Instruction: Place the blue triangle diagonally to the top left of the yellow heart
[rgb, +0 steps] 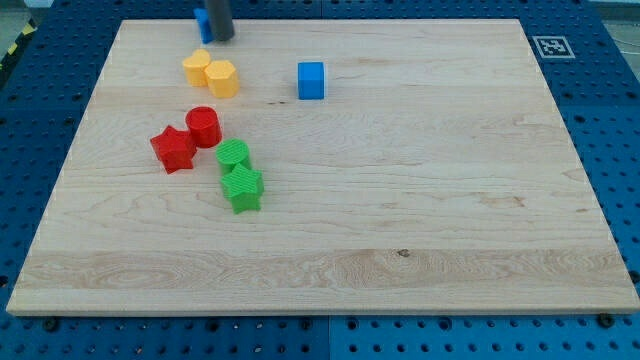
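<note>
My tip (222, 40) is at the view's top edge of the wooden board (400, 200). A small blue block (202, 20), probably the blue triangle, sits just left of the rod, touching it or nearly so, and is partly hidden by it. Two yellow blocks lie side by side a little below the tip. The left one (197, 67) looks like the yellow heart and the right one (222, 78) like a hexagon. The blue block is above the heart, slightly to its right.
A blue cube (311, 80) stands to the right of the yellow pair. A red cylinder (203, 126) and a red star (173, 149) lie lower left. A green block (234, 155) and a green star (242, 188) lie below them.
</note>
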